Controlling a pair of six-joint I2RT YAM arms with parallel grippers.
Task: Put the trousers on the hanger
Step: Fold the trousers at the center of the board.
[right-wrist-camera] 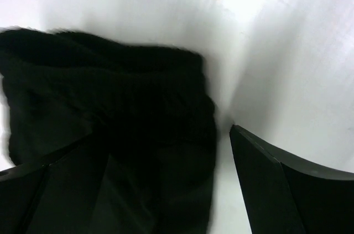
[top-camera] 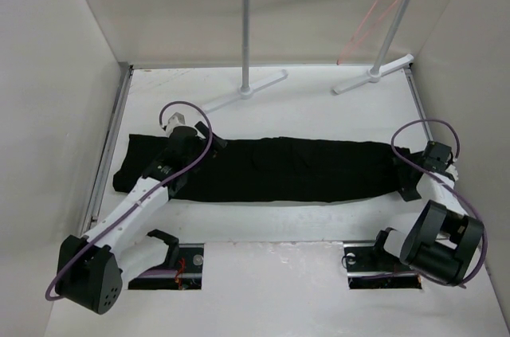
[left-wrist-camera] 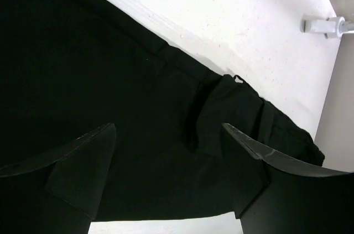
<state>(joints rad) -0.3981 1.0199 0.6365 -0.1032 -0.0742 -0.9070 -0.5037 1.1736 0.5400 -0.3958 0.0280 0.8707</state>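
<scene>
The black trousers [top-camera: 295,168] lie flat and stretched from left to right across the white table. My left gripper [top-camera: 182,166] hovers over their left part. In the left wrist view it [left-wrist-camera: 168,134] is open, with flat cloth [left-wrist-camera: 110,68] below the fingers and nothing pinched between them. My right gripper [top-camera: 405,174] is at the trousers' right end. In the right wrist view it [right-wrist-camera: 160,134] stands wide open, with the bunched ribbed end of the cloth [right-wrist-camera: 110,90] under it. The thin pinkish-red hanger [top-camera: 373,22] hangs from the rack's bar at the back right.
A grey metal clothes rack [top-camera: 247,34] with white joints stands at the back, its feet spread on the table. Pale walls close in the left, right and back. Two cut-outs [top-camera: 175,261] [top-camera: 374,261] sit at the near edge by the arm bases.
</scene>
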